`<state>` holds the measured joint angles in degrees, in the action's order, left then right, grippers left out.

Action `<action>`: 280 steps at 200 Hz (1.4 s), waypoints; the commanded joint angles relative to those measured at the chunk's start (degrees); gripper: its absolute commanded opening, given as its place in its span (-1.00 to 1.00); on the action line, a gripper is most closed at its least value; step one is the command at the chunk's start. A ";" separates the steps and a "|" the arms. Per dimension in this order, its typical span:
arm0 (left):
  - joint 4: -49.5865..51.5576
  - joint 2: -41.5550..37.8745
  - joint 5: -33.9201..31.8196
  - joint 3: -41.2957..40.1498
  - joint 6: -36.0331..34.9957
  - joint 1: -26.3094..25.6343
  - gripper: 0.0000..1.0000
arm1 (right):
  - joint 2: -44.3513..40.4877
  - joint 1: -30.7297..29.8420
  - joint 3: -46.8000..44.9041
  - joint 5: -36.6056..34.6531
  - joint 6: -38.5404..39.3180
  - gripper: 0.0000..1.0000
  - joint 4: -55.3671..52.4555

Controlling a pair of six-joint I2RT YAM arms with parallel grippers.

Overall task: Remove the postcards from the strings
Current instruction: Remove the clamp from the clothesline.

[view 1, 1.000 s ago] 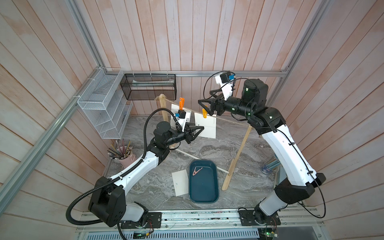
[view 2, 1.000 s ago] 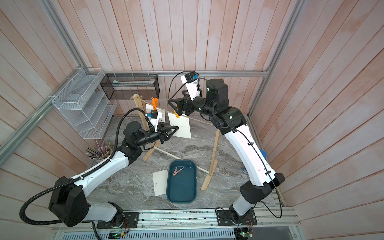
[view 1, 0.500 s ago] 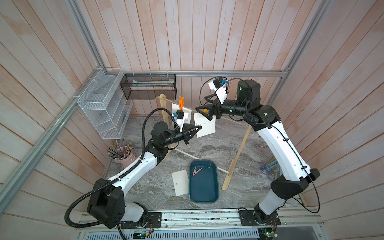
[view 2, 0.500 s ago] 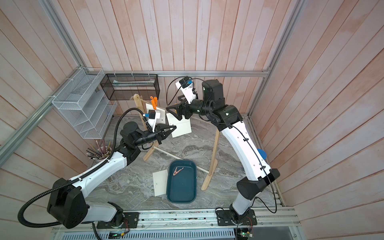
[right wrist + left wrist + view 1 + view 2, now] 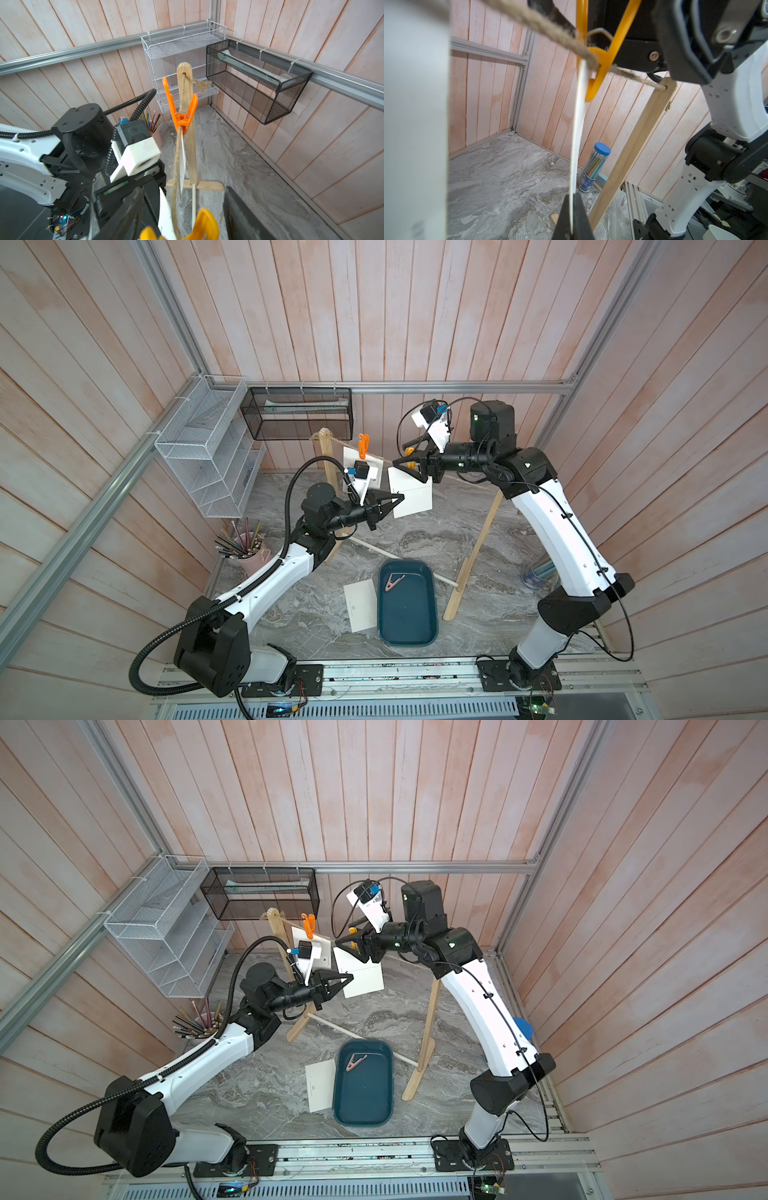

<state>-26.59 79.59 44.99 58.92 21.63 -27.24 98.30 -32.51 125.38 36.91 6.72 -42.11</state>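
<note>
Thin, floppy card [image 5: 413, 499]; left gripper [image 5: 572, 209] pinches its free edge; right gripper [image 5: 185, 190] straddles the pin [image 5: 205, 222], jaws apart, perhaps not pressing.

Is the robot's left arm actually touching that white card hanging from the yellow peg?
Touching. The left wrist view shows the postcard edge-on, with its edge pinched between the shut left jaws and no gap.

Grey marbled tabletop [image 5: 419, 537] carries a teal tray [image 5: 409, 614] (postcard [image 5: 360, 605] just beside) and pink pencil cup [image 5: 254, 560].
</note>
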 commanded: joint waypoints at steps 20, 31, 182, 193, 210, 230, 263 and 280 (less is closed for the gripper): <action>1.18 -0.31 1.44 1.20 -0.70 0.35 -1.00 | 0.58 0.89 1.71 3.93 0.39 0.26 -0.52; 1.57 -0.40 1.50 1.33 -0.89 0.37 -1.00 | 0.66 0.97 1.71 4.23 0.46 0.26 -0.53; 3.80 -0.85 1.71 2.08 -1.92 0.44 -1.00 | 3.08 1.83 3.72 7.23 0.48 -0.57 -1.24; 3.87 -0.92 1.70 2.00 -1.92 0.44 -1.00 | 3.20 1.79 3.99 7.04 0.31 -0.80 -1.22; 3.98 -1.14 1.57 1.91 -1.91 0.44 -1.00 | 3.21 1.70 4.08 6.69 -0.04 -1.00 -1.01; 3.96 -1.61 1.42 1.67 -1.77 0.44 -1.00 | 3.04 1.77 4.08 5.80 -0.35 -1.00 -0.75; 3.75 -2.72 1.02 0.64 -1.06 0.44 -1.00 | 2.17 1.70 4.08 2.84 -1.61 -1.00 0.82; 3.14 -3.29 0.83 -0.50 -0.07 0.44 -1.00 | 1.40 1.75 4.00 1.28 -2.09 -1.00 1.83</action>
<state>-22.63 78.54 46.06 59.42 20.78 -27.00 100.92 -30.96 128.09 41.15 5.98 -41.76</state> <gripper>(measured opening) 0.043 0.129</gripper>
